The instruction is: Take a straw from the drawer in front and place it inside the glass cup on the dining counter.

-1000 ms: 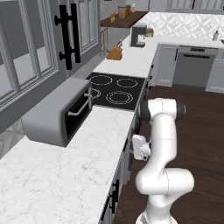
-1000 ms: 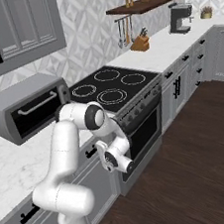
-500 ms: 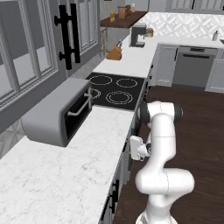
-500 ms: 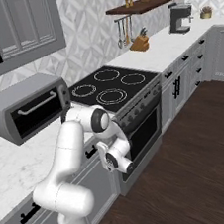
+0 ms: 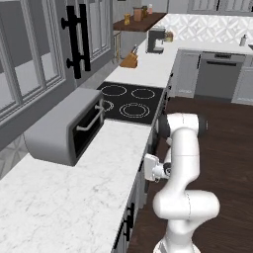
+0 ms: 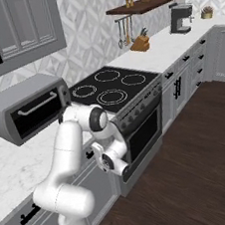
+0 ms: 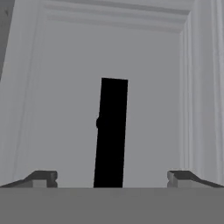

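Black bar handle (image 7: 111, 133) on the grey drawer (image 7: 65, 109) front, centred between wide-open fingers (image 7: 43, 178).

— Was there any writing, a brand or a number to read anywhere?

— None that I could make out. The toaster oven (image 5: 66, 129), left of centre in the left base view, had a plain grey shell and no badge I could read.

— And the coffee machine (image 6: 179, 18) in the upper right of the right base view?

— Too small to tell. The jars on the shelf (image 6: 150, 2) above it looked blank or blurred as well.

— The hand view?

— A grey panel front (image 7: 65, 109) with a black bar handle (image 7: 111, 131) at centre frame; neither carried any lettering.
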Motion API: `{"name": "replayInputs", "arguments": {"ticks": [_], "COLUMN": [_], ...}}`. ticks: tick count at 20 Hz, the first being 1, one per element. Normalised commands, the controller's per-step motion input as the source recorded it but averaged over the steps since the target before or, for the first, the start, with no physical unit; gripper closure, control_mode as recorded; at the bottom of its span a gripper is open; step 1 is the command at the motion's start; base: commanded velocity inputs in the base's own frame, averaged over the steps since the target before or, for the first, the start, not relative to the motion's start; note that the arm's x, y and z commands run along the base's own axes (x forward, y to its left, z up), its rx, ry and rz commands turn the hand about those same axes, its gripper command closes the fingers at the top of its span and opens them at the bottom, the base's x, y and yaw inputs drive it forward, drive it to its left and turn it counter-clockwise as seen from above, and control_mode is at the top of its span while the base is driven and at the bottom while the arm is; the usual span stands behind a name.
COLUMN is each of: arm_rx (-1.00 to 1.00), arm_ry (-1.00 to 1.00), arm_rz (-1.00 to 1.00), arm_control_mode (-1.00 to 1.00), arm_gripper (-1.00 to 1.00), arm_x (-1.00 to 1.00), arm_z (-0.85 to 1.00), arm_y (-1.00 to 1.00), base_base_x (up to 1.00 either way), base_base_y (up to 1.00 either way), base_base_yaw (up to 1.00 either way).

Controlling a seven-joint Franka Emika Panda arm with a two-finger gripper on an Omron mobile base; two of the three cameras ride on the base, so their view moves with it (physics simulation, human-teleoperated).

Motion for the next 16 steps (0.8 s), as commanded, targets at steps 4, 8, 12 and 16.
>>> {"name": "replayInputs", "arguments": {"ticks": [4,8,12,16], "arm_rx": [-0.01,-0.04,-0.02,0.00], "arm_ry": [0.00,0.00,0.00,0.00], "arm_rz": [-0.01,0.00,0.00,0.00], "arm_control_mode": [-1.00,-1.00,-1.00,-1.00], "arm_gripper": [1.00,1.00,1.00,1.00], "arm_x": [-0.04,-0.01,-0.17,-0.31], "arm_z": [0.17,0.10,0.17,0.13], "arm_y": [0.33,0.19,-0.25,-0.84], "base_base_x": [0.00,0.00,0.00,0.00], "base_base_y": [0.00,0.00,0.00,0.00], "base_base_yaw": [0.00,0.00,0.00,0.00]}}
